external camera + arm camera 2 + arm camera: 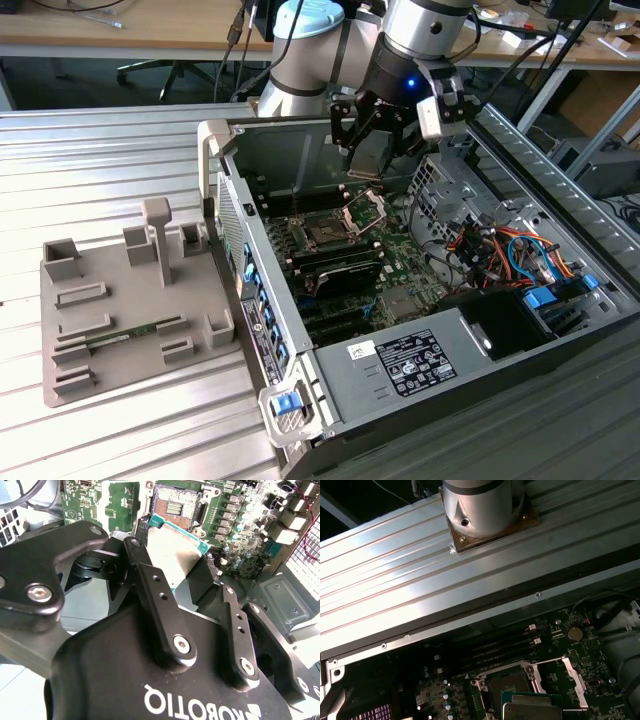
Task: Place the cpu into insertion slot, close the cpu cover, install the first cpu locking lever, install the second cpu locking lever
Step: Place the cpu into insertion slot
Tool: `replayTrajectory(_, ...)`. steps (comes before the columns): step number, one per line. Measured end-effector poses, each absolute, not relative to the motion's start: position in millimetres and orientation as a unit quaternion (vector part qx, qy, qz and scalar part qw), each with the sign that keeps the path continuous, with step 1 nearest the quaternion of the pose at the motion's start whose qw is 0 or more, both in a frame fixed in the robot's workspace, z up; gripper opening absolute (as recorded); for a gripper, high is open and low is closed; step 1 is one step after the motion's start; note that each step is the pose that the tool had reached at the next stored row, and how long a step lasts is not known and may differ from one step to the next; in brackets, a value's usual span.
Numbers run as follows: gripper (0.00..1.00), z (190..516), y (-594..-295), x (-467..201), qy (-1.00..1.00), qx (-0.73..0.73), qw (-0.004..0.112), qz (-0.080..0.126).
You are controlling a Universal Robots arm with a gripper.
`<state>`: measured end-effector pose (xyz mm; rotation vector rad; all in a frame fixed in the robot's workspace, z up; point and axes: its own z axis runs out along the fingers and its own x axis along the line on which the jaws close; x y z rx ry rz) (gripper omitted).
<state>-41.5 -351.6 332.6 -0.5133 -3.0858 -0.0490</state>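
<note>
We hold the cpu (172, 550) pinched flat between the jaws, just above the bare insertion slot (176, 506), whose cpu cover (574, 679) stands swung aside to admit it.

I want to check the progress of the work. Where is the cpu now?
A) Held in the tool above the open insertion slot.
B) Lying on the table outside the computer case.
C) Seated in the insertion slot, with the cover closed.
A: the tool grips the cpu over the bare insertion slot, whose cpu cover stands open.
</note>
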Motion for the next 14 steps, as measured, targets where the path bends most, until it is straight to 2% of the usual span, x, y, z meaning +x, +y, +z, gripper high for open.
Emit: replayTrajectory(14, 0.54, 332.7, -351.6, -41.5, -0.984, -0.180, 0.006, -0.015)
